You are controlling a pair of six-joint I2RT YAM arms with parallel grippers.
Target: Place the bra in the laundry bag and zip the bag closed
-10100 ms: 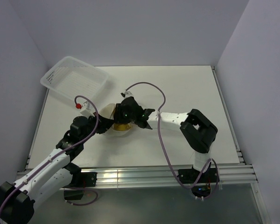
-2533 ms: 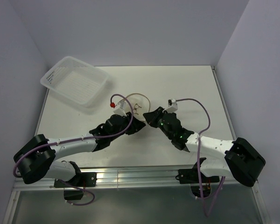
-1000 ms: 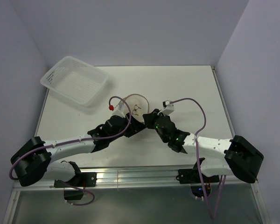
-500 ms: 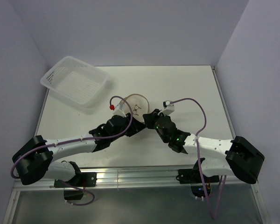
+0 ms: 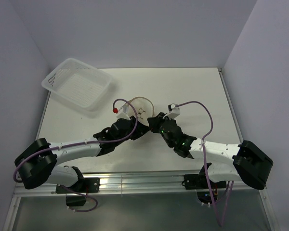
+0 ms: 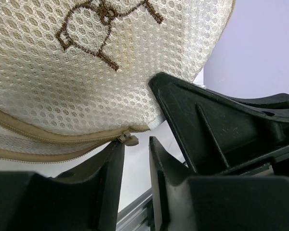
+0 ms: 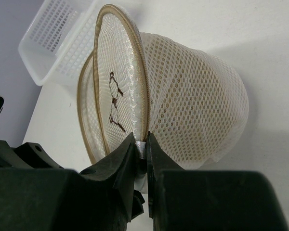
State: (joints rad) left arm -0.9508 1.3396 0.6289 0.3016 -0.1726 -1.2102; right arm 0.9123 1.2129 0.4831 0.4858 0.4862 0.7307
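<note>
Pinching the floppy, light white mesh drum laundry bag (image 7: 197, 106) by its rim, right end effector (image 7: 140, 143) is clamped tight; left end effector (image 6: 136, 145), narrowly parted, should probably take the little tan zipper pull (image 6: 129, 139).

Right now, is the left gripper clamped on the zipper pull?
No, the zipper pull sits just above the left gripper, whose jaws stand apart with nothing between them.

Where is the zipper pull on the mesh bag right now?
In the left wrist view, the zipper pull hangs at the seam of the laundry bag, just above the finger gap of the left gripper, not yet gripped.
</note>
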